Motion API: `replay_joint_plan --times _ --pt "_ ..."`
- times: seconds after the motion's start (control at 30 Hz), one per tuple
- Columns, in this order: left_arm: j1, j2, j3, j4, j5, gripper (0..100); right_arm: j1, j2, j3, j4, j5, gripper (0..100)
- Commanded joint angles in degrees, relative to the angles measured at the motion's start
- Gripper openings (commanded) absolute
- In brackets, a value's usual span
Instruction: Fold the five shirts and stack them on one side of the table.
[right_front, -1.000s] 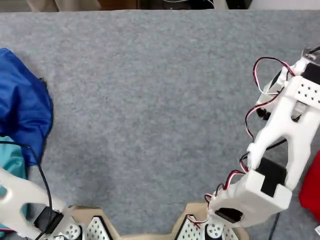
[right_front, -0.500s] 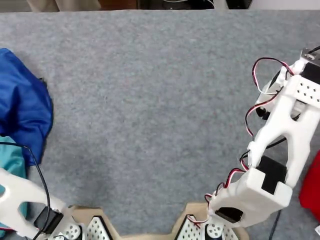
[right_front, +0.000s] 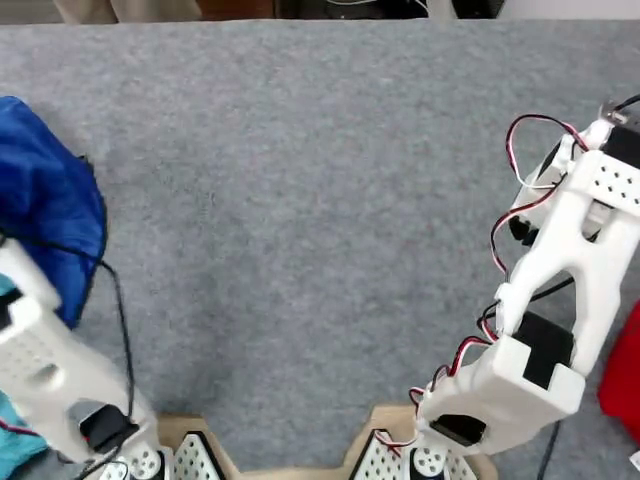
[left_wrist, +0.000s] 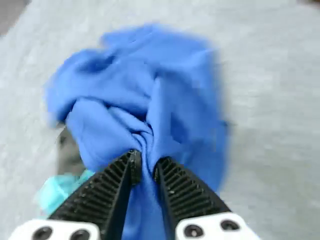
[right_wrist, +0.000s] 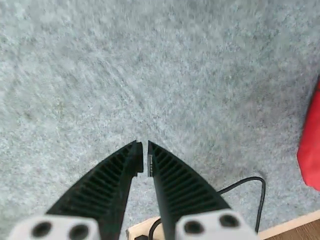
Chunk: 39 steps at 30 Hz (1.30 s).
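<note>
At desk (right_front: 300, 200) left, left fingers (left_wrist: 115, 190) clamp the crumpled blue shirt (left_wrist: 150, 85); right fingers (right_wrist: 117, 175) together, empty; nothing folded yet.

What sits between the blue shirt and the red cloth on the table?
In the high view, bare grey mat spans from the blue shirt to the right arm, which stands just before the red cloth.

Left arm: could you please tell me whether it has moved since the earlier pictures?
Yes: the left arm has swung farther out over the table, toward the blue shirt.
</note>
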Motion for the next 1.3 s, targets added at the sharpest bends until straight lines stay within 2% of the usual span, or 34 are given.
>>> replay_joint_plan --times 0.0,0.27,0.4,0.7,0.9,0.97,1.03,1.17,1.27 --pt "10.81 -13.05 7.56 0.53 0.62 2 1.36 -0.22 0.04 1.05 -0.44 3.1" --pt "34.64 -27.38 32.88 0.53 0.53 2 5.23 -0.22 0.04 1.14 -0.09 3.1" --pt "47.74 -30.37 40.97 0.53 0.26 2 7.78 -0.22 0.04 1.14 -0.09 3.1" --pt "76.48 -30.73 45.19 0.53 0.53 2 8.22 -0.22 0.04 1.23 -0.09 3.0" --pt "91.52 -30.73 49.23 0.53 0.26 2 7.78 -0.13 0.04 0.79 0.0 3.1" --pt "92.84 -30.73 50.99 0.53 0.62 7 7.78 -0.13 0.04 0.79 0.0 3.2" --pt "90.64 -30.99 51.69 0.53 2.81 14 7.69 -0.13 0.04 0.79 0.7 3.3" --pt "80.0 -31.25 49.32 0.53 18.64 26 5.93 -0.13 0.04 1.05 5.8 3.3" --pt "69.89 -31.25 46.24 0.53 21.89 29 4.26 -0.13 0.04 1.14 8.09 3.3"
